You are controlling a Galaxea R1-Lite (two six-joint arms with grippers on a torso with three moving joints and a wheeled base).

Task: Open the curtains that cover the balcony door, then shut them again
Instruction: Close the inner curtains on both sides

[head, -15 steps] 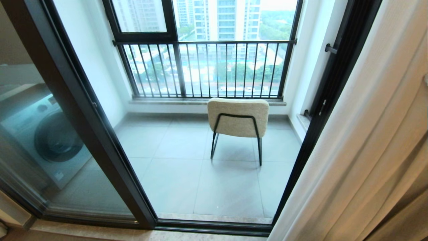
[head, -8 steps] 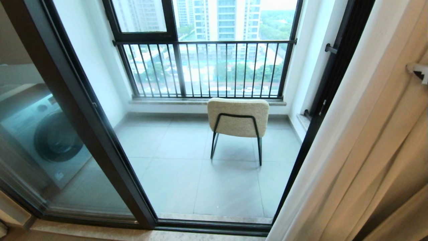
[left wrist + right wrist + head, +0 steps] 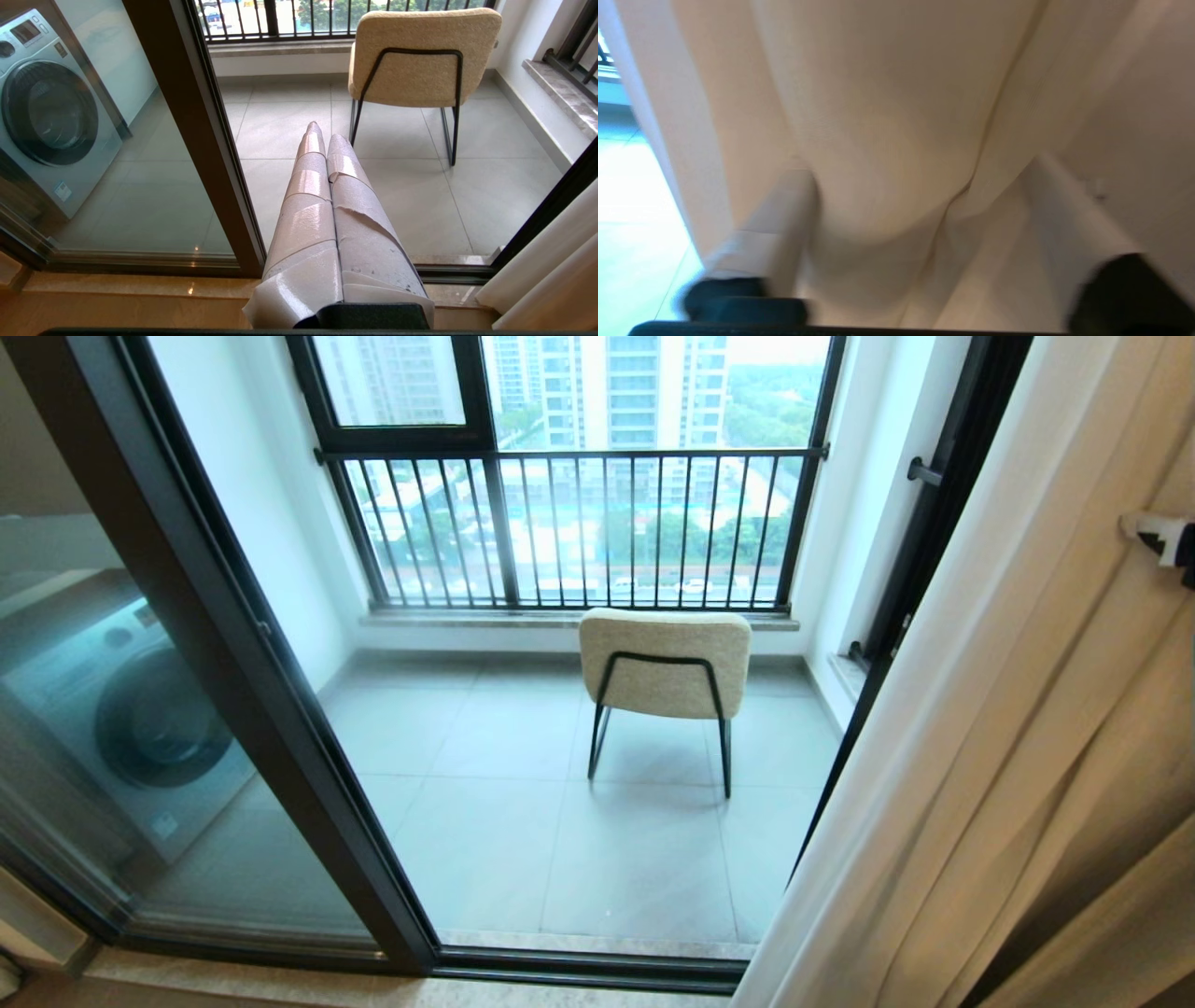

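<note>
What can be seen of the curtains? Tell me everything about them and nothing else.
The curtains hang bunched at the right side of the balcony door, leaving its glass uncovered. The fabric looks thin and creamy white, falling in long vertical folds with a beige hemmed edge, reaching down toward the floor. The right gripper has its fingers spread on either side of a bulging fold, pressed into the cloth; a firm grip cannot be told.

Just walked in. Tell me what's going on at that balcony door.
The curtains are bunched at the right side, leaving the balcony door uncovered, with a chair visible beyond it. The right gripper is pushed into the curtain folds with its fingers spread, fabric between them. The left gripper is shut and idle, pointing through the open doorway.
</note>
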